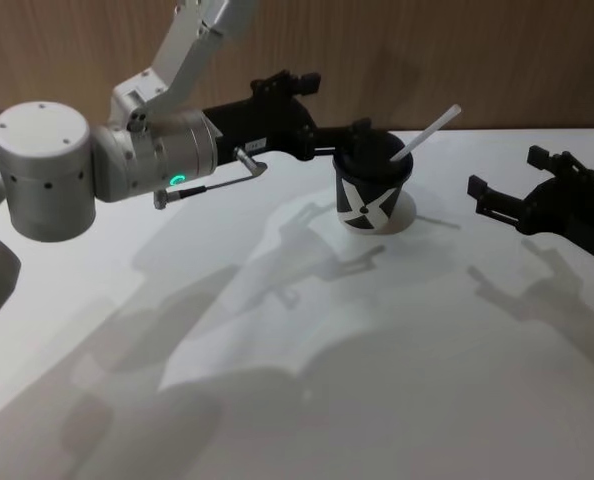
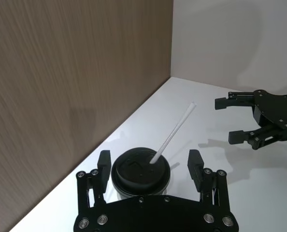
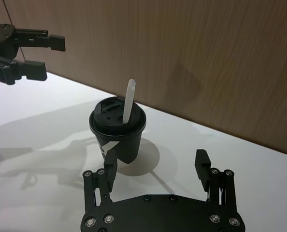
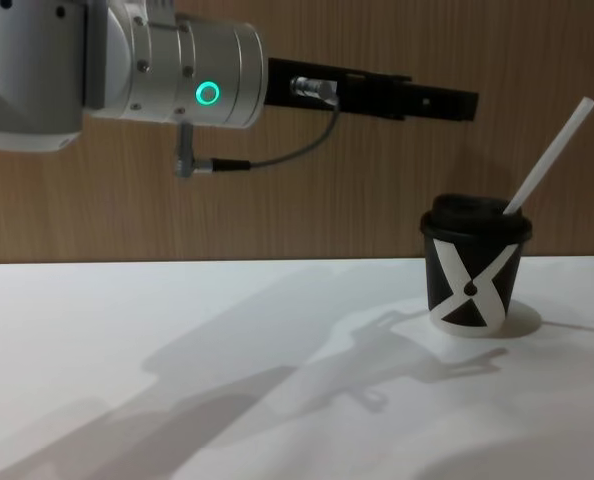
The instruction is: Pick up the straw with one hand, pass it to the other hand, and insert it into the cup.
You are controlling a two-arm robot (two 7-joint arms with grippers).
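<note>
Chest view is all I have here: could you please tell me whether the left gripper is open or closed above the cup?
Observer: The left gripper is open, a finger on either side of the cup, neither touching it.
Operator: Thanks, and where is the right gripper?
Observer: The right gripper is open too, off to the cup's right, holding nothing.
Operator: Does the straw really go through the lid?
Observer: Yes, the straw enters the lid and leans toward the right gripper.
</note>
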